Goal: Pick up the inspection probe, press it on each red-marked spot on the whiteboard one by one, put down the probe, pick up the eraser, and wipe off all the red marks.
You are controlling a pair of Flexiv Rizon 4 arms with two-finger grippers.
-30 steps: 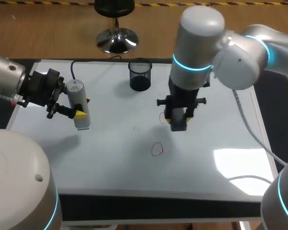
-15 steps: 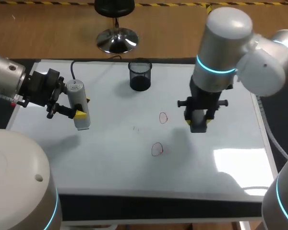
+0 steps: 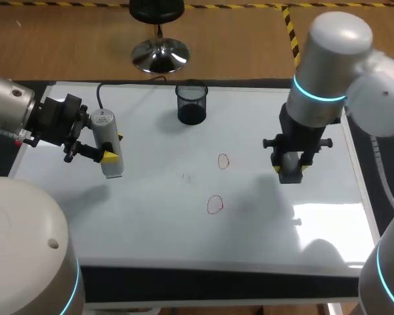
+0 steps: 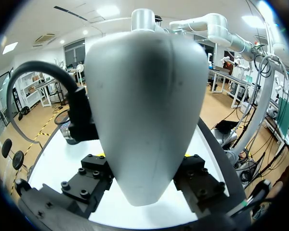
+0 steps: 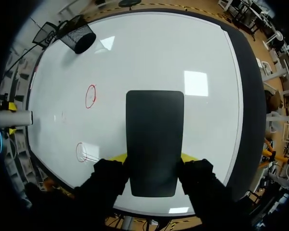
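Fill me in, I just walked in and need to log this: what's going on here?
The left arm holds the probe in its jaws over the left side of the whiteboard. The right arm grips the eraser in its jaws over the right side, away from the marks. Two red marks sit unwiped near the middle, and a mesh cup stands at the back.

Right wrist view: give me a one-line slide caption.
Right gripper shut on the dark eraser over the whiteboard, two red circles beside it not yet wiped.
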